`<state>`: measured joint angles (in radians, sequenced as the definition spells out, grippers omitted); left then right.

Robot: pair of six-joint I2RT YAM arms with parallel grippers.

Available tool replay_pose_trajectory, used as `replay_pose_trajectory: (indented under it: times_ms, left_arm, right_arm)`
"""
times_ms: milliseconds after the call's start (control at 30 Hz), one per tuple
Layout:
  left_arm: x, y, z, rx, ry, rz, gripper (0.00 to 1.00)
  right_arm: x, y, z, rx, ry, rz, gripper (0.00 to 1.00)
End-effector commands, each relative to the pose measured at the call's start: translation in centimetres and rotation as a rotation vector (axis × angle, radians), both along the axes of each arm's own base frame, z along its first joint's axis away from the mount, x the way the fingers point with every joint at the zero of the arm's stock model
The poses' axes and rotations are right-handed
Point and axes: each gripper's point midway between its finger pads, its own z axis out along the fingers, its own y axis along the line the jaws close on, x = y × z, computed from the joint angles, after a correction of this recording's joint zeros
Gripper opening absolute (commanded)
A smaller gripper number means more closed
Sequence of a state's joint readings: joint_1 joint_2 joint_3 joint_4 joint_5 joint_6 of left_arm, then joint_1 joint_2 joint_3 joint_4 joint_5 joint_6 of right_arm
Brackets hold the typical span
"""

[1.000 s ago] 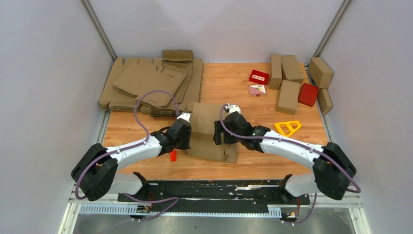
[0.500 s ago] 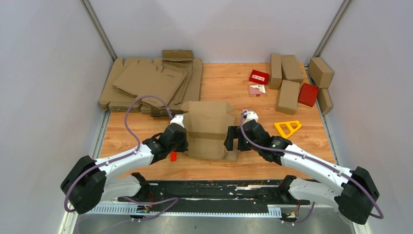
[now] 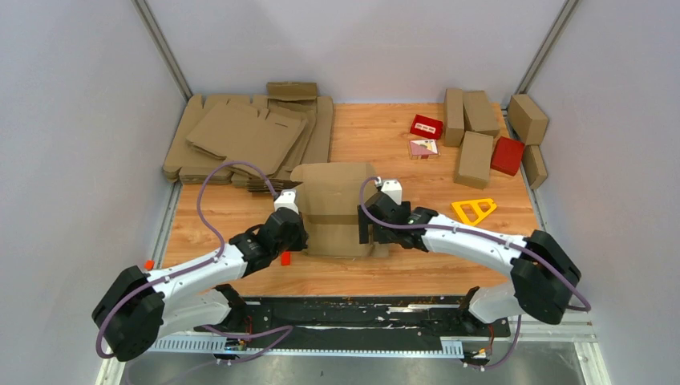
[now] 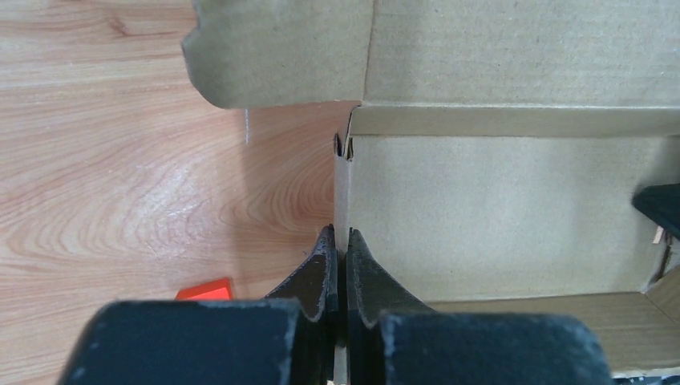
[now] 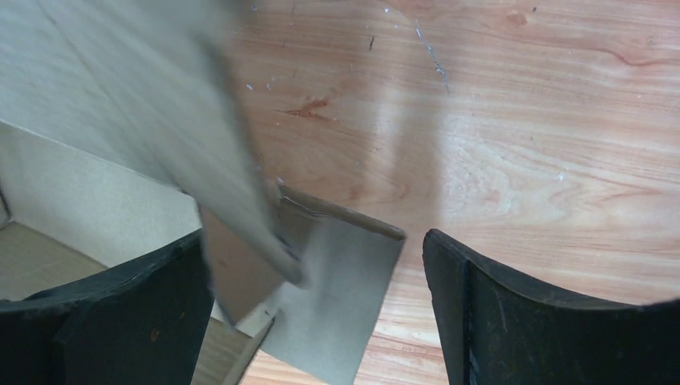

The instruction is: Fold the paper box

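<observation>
partly folded paper box (image 3: 335, 210) on the wooden table (image 3: 401, 136), mid-table toward the near edge, between both grippers. base panel flat on the wood, left wall raised, tall back panel standing upright behind it, loose rounded flap at its far left corner in the left wrist view.

left gripper (image 4: 337, 237) pinched tight on the thin top edge of the box's left wall, nothing but cardboard between the pads. right gripper (image 5: 314, 241) spread wide at the box's right side, straddling a loose side flap without clamping it. flap blurred in the right wrist view, so touching or just apart: cannot tell.

judged roughly midway. done: sheet creased, left wall, front wall and back panel up, carton shape starting. not done: right side not locked in, lid not closed. probably left: tuck the right flap inside, fold the walls over to lock, bring the lid panel down and tuck it.

elsewhere: stack of flat cardboard blanks (image 3: 248, 136) far left, finished brown cartons (image 3: 475, 159) far right with red boxes (image 3: 427, 126) among them, yellow triangular frame (image 3: 473, 210) beside the right arm, small orange-red block (image 3: 285, 257) just beside the left gripper near the box's front left corner.
</observation>
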<state>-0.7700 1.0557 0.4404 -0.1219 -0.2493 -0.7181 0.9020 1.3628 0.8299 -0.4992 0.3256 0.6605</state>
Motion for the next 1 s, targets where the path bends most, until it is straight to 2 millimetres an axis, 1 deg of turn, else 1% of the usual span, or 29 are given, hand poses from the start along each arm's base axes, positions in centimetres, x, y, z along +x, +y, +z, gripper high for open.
replay_pose_trajectory:
  times_ms: [0, 133, 233, 400, 600, 667, 767, 867, 900, 967]
  left_arm:
    - [1.1, 0.2, 1.7, -0.024, -0.08, 0.079, 0.0]
    - [1.4, 1.1, 1.8, -0.006, -0.101, 0.128, 0.0]
    - [1.5, 1.7, 1.9, 0.008, -0.11, 0.154, 0.0]
    - [1.6, 2.3, 1.7, 0.036, -0.113, 0.17, 0.0]
    - [1.6, 2.4, 1.3, 0.066, -0.101, 0.17, 0.0]
    - [1.6, 2.3, 1.1, 0.07, -0.096, 0.167, 0.0]
    - [1.7, 1.9, 1.1, 0.056, -0.094, 0.15, 0.0]
    - [1.6, 1.5, 1.0, 0.055, -0.087, 0.131, 0.0]
    - [1.6, 1.4, 1.0, 0.056, -0.084, 0.126, 0.0]
    - [1.6, 1.2, 0.9, 0.061, -0.078, 0.115, 0.0]
  right_arm:
    - [1.0, -0.1, 0.4, -0.115, -0.045, -0.037, 0.92]
    - [1.4, -2.0, 0.1, -0.247, -0.068, -0.08, 0.88]
    - [1.5, -3.2, 0.2, -0.302, -0.08, -0.098, 0.86]
    - [1.5, -4.1, 0.8, -0.328, -0.1, -0.111, 0.85]
    - [1.5, -4.6, 2.0, -0.32, -0.125, -0.117, 0.84]
    - [1.4, -4.1, 2.4, -0.288, -0.13, -0.095, 0.84]
    - [1.0, -1.3, 3.3, -0.132, -0.143, 0.04, 0.84]
    - [0.2, 1.3, 5.1, 0.035, -0.181, 0.177, 0.84]
    - [0.0, 1.7, 6.1, 0.079, -0.203, 0.203, 0.85]
    - [-0.1, 2.0, 7.3, 0.125, -0.232, 0.24, 0.87]
